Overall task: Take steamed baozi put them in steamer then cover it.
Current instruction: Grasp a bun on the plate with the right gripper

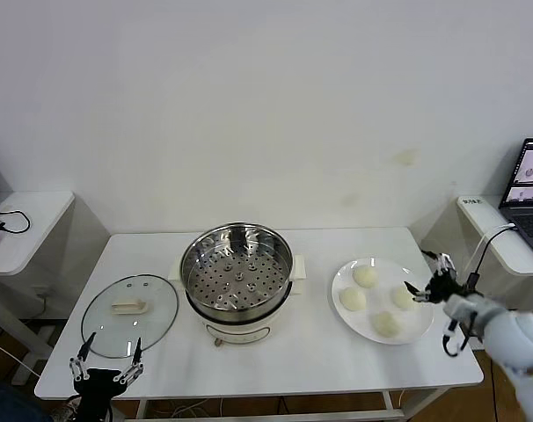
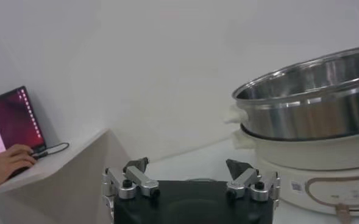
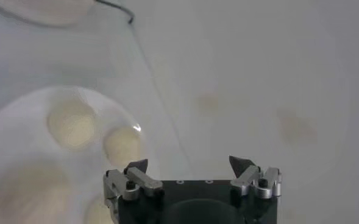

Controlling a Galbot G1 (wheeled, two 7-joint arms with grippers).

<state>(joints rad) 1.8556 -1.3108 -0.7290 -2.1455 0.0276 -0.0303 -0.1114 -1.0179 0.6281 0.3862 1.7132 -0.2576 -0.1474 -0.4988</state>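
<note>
The left gripper (image 1: 107,353) is a black block carrying two silver metal finger links, each pinned with dark round screws and ending in a black pointed tip. The right gripper (image 1: 429,274) is built the same (its arm is smooth white, with a thin black cable looping beside the wrist).

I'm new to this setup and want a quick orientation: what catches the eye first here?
The shiny steamer stands uncovered at the table's centre, its tray bare. On its right, four steamed baozi sit on a white plate, with the open right gripper at the plate's outer edge. On its left, the cover lies flat, the open left gripper at the table's front edge.
</note>
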